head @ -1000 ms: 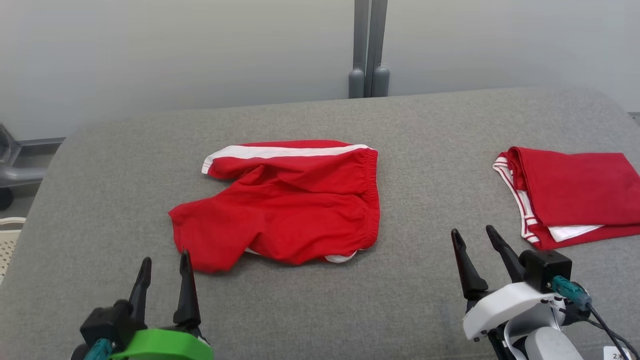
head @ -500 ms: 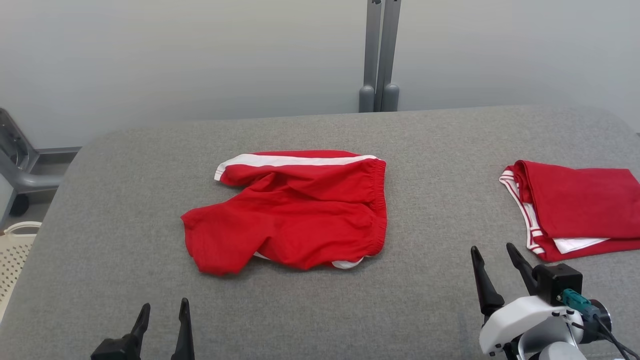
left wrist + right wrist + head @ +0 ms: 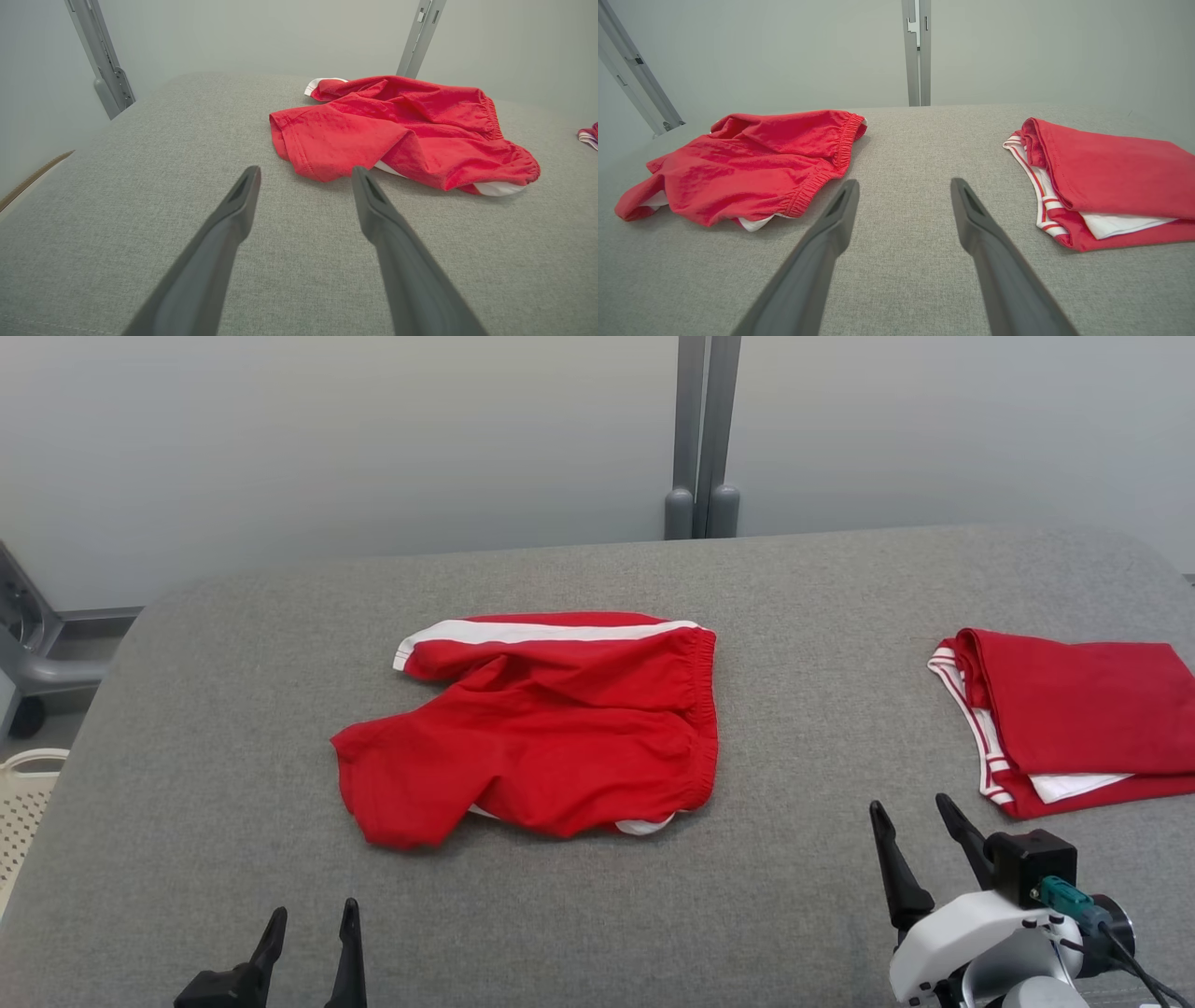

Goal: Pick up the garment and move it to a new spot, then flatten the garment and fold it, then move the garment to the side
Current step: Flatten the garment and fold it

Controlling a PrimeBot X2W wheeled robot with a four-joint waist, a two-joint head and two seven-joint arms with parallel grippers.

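The garment (image 3: 541, 737) is a pair of red shorts with a white side stripe, lying crumpled in the middle of the grey padded table (image 3: 233, 644). My left gripper (image 3: 314, 910) is open and empty at the near left, a short way in front of the shorts' left leg. In the left wrist view its fingers (image 3: 306, 170) point at that leg of the garment (image 3: 402, 126). My right gripper (image 3: 909, 805) is open and empty at the near right, off the waistband side. Seen from the right wrist (image 3: 905, 182), the garment (image 3: 752, 158) lies to the left.
A folded red garment with white trim (image 3: 1074, 709) lies at the table's right edge, close to my right gripper, and also shows as a folded garment (image 3: 1111, 172) from the right wrist. A pale basket (image 3: 23, 793) stands off the left edge. Grey posts (image 3: 695, 439) rise behind.
The head camera has tilted, shifting the whole picture down. My left gripper has drawn back from the garment's near corner. Both grippers stay open and the garment lies as before.
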